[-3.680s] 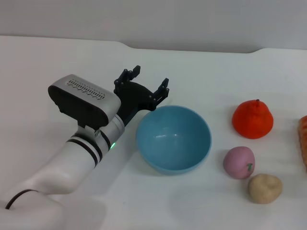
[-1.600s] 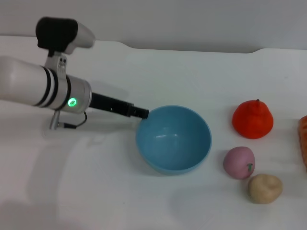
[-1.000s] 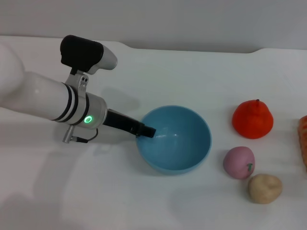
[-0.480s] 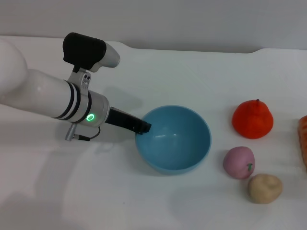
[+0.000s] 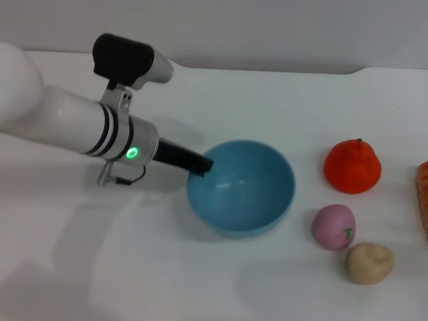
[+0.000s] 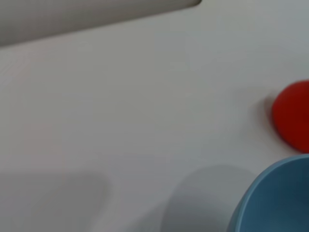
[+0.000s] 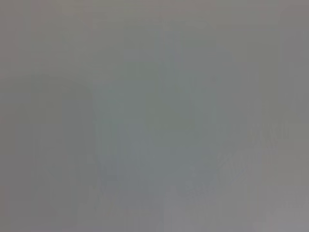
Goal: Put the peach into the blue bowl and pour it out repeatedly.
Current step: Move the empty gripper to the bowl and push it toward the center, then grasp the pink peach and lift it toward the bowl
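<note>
The blue bowl (image 5: 242, 188) stands left of the table's middle, slightly raised and tipped, with nothing inside it. My left gripper (image 5: 202, 165) reaches in from the left and is shut on the bowl's left rim; only one dark finger shows. The pink peach (image 5: 333, 227) lies on the table to the right of the bowl, untouched. The left wrist view catches part of the blue bowl (image 6: 280, 198) at its lower corner. My right gripper is out of view, and its wrist view is plain grey.
An orange-red fruit (image 5: 352, 166) sits behind the peach and shows as a red patch (image 6: 292, 116) in the left wrist view. A beige potato (image 5: 369, 262) lies in front of the peach. An orange object (image 5: 422, 194) pokes in at the right edge.
The left arm swung round from behind the bowl, lowered its finger over the left rim and closed. In the last half second the bowl rose and shifted slightly. The fruits stayed put.
</note>
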Controlling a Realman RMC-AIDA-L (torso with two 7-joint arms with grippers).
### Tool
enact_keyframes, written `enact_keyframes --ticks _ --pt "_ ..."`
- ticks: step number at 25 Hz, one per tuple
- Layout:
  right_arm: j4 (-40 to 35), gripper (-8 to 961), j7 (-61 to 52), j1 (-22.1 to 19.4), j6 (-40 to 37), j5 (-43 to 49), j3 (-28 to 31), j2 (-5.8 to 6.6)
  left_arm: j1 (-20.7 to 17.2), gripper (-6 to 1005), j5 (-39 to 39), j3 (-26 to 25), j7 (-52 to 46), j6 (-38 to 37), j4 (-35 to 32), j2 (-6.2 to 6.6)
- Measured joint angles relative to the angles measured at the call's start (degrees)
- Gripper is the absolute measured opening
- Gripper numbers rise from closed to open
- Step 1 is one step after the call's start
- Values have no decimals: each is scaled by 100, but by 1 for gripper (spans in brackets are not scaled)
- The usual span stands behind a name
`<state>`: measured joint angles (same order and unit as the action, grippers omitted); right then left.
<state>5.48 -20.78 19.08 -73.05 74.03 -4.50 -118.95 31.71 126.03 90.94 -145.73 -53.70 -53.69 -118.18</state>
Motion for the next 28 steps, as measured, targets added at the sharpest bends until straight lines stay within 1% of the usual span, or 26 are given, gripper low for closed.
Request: enact_keyframes --ticks 3,5,7,11,16,19,21,24,28 --pt "-57 667 -347 27 -11 50 -47 29 183 1 41 -44 1 24 -34 24" --pt "-267 667 -916 59 0 213 -136 49 354 -1 176 -83 -2 68 -64 40" --pt "-703 667 -1719 94 53 551 -289 58 557 -3 482 -150 -45 110 -127 45" --pt "-2044 666 -3942 207 225 1689 -700 64 959 -1 1326 -231 -270 217 -234 20" --pt "-3827 666 -6461 347 185 3235 -1225 61 1471 -1 2522 -175 -1006 256 -181 -10" --pt "-4757 666 -7568 426 -92 4017 -1655 59 1588 -1 2713 -200 -1205 239 -155 -19" --pt "-5172 666 -8068 517 -400 4482 -1869 61 1595 -1 2713 -217 -1234 255 -152 -20" --pt "-5382 650 -8635 746 -781 5061 -2274 73 1582 -1 2698 -192 -1252 304 -150 -30" --pt "-5185 629 -8966 1019 -896 5573 -3023 67 1562 -1 2696 -162 -1316 361 -150 -43"
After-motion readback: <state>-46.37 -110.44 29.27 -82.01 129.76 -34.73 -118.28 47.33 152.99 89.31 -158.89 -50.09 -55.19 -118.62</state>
